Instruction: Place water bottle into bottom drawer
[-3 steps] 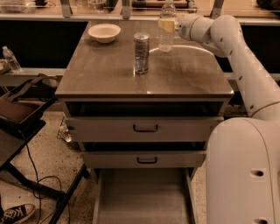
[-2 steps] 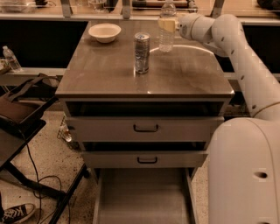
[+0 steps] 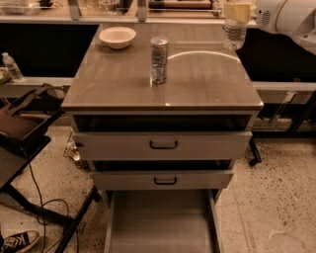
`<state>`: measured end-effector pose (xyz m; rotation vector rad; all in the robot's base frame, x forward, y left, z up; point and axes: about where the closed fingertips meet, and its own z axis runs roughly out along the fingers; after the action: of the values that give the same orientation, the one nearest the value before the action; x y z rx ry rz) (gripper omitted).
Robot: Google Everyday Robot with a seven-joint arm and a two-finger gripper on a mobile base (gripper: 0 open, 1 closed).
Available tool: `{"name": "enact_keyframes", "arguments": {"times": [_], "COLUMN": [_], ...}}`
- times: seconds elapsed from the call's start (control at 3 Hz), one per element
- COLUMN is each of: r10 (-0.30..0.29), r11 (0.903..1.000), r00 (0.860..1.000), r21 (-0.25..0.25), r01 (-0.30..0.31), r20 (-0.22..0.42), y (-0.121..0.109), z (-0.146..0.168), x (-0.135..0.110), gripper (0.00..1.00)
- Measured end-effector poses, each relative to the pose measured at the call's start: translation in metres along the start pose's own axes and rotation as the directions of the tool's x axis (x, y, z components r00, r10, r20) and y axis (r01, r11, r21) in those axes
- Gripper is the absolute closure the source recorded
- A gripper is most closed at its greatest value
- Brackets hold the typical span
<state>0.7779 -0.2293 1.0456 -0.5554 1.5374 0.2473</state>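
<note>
The water bottle [image 3: 236, 27] is clear and ribbed with a pale label band. It is upright in the air above the back right corner of the cabinet top [image 3: 197, 84], its cap cut off by the top of the view. My gripper [image 3: 244, 14] holds it from the right, with the white arm [image 3: 286, 17] reaching in from the top right corner. The bottom drawer [image 3: 160, 225] is pulled wide open below the cabinet, and its flat grey floor is bare.
A silver can [image 3: 159, 59] stands mid-top and a white bowl [image 3: 117, 36] at the back left. Two upper drawers with black handles [image 3: 163, 145] [image 3: 165, 181] stand slightly open. A black stand [image 3: 22, 128], cables and a shoe [image 3: 15, 242] are at left.
The water bottle has moved up and right with my gripper, from the back middle of the cabinet top into the air by its back right corner. The can, bowl and drawers have not moved.
</note>
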Motion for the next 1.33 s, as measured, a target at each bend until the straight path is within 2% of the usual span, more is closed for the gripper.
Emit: {"name": "enact_keyframes", "arguments": {"times": [0.33, 0.67, 1.0, 1.33], "r10": [-0.019, -0.012, 0.012, 0.062], "r11": [0.9997, 0.9998, 0.9976, 0.9945], "r00": [0.999, 0.996, 0.993, 0.987], "r21": [0.017, -0.015, -0.066, -0.075], "r01": [0.019, 0.011, -0.02, -0.074], "r20": [-0.044, -0.089, -0.117, -0.146], "y": [0.016, 0.029, 0.036, 0.035], "z": [-0.069, -0.127, -0.183, -0.236], "x": [0.002, 0.04, 0.091, 0.134], "gripper": [1.0, 1.0, 1.0, 1.0]}}
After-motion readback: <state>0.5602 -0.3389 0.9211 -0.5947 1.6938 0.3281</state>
